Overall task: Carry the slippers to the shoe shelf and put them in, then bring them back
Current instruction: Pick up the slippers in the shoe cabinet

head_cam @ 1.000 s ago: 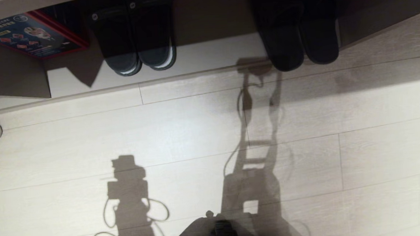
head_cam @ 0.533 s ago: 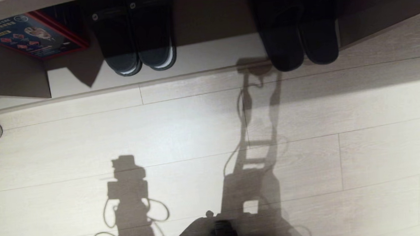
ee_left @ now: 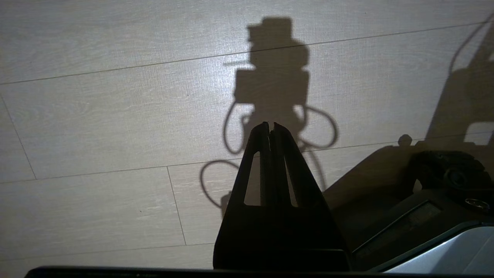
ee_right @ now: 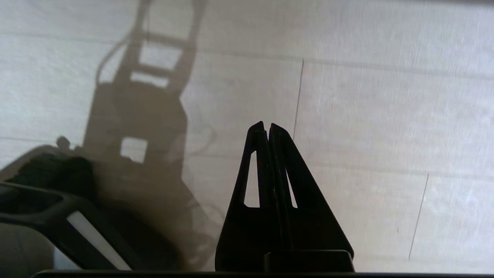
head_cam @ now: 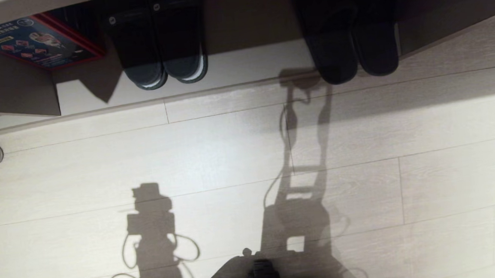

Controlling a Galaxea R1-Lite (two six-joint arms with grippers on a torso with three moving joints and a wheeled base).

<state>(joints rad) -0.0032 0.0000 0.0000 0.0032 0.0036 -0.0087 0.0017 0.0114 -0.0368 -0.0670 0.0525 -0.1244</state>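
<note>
Two grippers were closed and held nothing: in its wrist view the left gripper point(ee_left: 271, 125) had its fingertips pressed together over bare floor point(ee_left: 96, 116), and the right gripper point(ee_right: 266, 125) looked the same in its own view, also above pale planks. Neither arm appeared in the head view; only their shadows lay on the floor there. The slippers point(head_cam: 351, 42), the plain dark pair, stood side by side in the shelf point(head_cam: 251, 61) at the far edge of that view, on the right part of the pale base board, with their heels sticking out a little over its front edge toward the robot. Their long axis ran from the robot into the shelf, so the heels were the nearest part. A second pair point(head_cam: 160, 45), black with white-edged soles, stood further to the left, near a red box point(head_cam: 35, 40). The slippers lay ahead and to the right, well apart from both grippers, so the right arm was the nearer one. By my judgement the putting-in step was done and bringing them back remained; for this the right gripper would need to open, reach forward to the heels, and take both slippers without disturbing the other pair.
</note>
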